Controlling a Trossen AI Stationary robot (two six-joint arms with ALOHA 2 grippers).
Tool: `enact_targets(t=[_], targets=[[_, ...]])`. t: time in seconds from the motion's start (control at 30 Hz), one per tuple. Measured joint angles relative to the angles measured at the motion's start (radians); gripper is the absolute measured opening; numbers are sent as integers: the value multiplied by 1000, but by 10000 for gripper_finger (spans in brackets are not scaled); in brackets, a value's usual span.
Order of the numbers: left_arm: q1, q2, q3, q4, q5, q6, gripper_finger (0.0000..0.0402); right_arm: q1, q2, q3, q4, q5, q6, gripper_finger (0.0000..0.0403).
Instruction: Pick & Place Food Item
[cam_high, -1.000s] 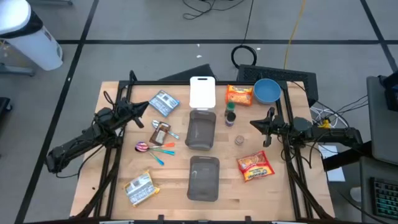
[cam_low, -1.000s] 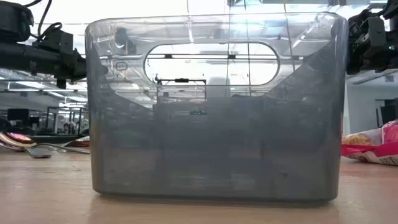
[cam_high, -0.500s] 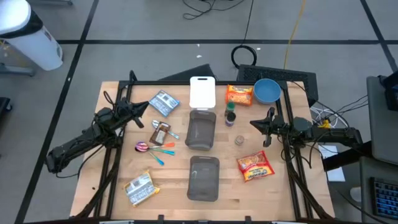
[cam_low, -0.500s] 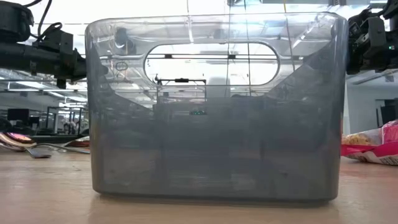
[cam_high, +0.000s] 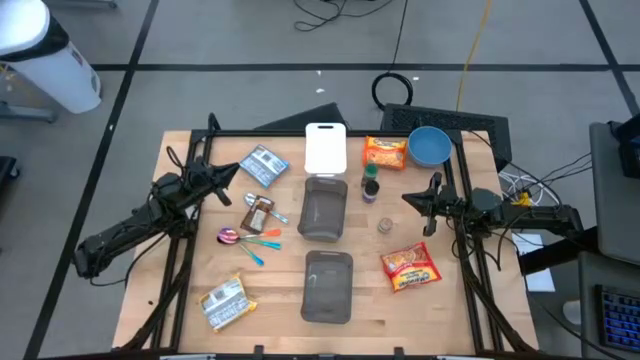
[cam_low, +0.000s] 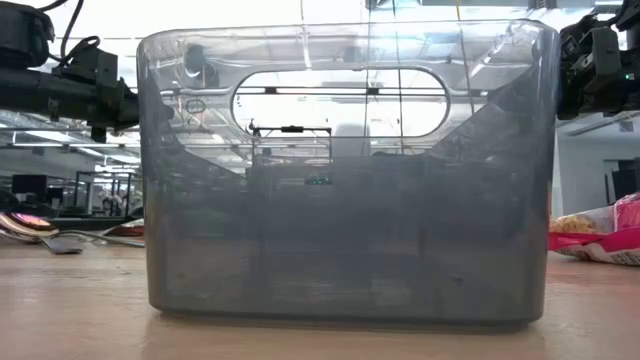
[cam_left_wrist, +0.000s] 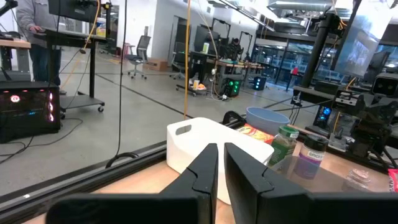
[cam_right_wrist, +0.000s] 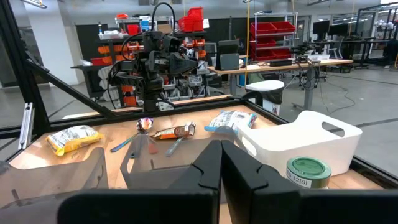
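Tabletop (cam_high: 190, 290) of pale wood is seen carrying two smoky transparent plastic containers (cam_high: 324, 210) down its middle line, one nearer the front edge. Behind them, at the back edge, a white plastic bin with handle cut-outs (cam_high: 326, 149) is placed, with an orange snack packet (cam_high: 385, 153) and a round blue bowl (cam_high: 429, 146) toward the back right corner. A second red-orange snack packet (cam_high: 411, 268) is laid near the right edge; a silver-yellow snack packet (cam_high: 223, 303) is laid at the front left corner. The left pincer (cam_high: 238, 173) is held above the left edge, fingers pressed almost together, nothing pinched. The right pincer (cam_high: 407, 197) is held over the right edge, pressed together and empty.
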Motion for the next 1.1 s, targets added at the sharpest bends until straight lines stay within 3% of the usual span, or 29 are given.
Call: enact_targets(t=[0.47, 0.73, 0.93, 1.1], targets=[[0, 0, 0, 0, 0, 0, 33, 0, 0, 0, 1, 0, 1, 0], [0, 0, 0, 0, 0, 0, 33, 0, 0, 0, 23, 0, 94, 0], [0, 0, 0, 0, 0, 0, 33, 0, 15, 0, 239, 11, 81, 0], [0, 0, 0, 0, 0, 0, 33, 0, 110, 35, 371, 135, 140, 0]])
